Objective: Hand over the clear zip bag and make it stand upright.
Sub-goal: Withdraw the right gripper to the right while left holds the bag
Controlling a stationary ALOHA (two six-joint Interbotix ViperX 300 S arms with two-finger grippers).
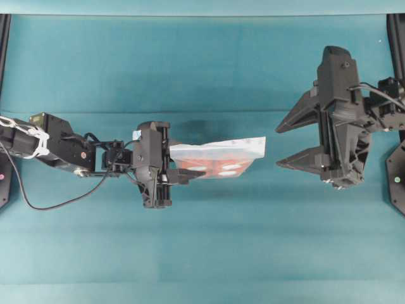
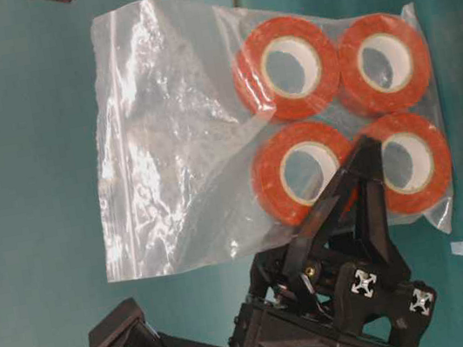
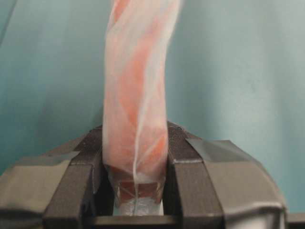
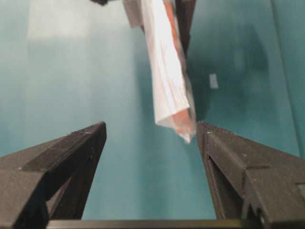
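The clear zip bag (image 1: pixel 218 156) hangs in the air above the teal table, held edge-on, with orange-red rolls with white cores (image 2: pixel 285 68) showing through the crinkly plastic (image 2: pixel 165 140). My left gripper (image 1: pixel 180 166) is shut on the bag's left end; in the left wrist view both fingers (image 3: pixel 183 157) press the bag (image 3: pixel 136 105) between them. My right gripper (image 1: pixel 283 147) stands wide open just right of the bag's free end, not touching it. From the right wrist the bag's tip (image 4: pixel 174 102) hangs ahead of the open gripper (image 4: pixel 151 131), closer to the right finger (image 4: pixel 219 143).
The teal cloth (image 1: pixel 202 253) covers the whole table. A small white scrap (image 4: pixel 213 81) lies on the cloth beyond the bag. Black frame posts (image 1: pixel 5 38) stand at the left and right edges.
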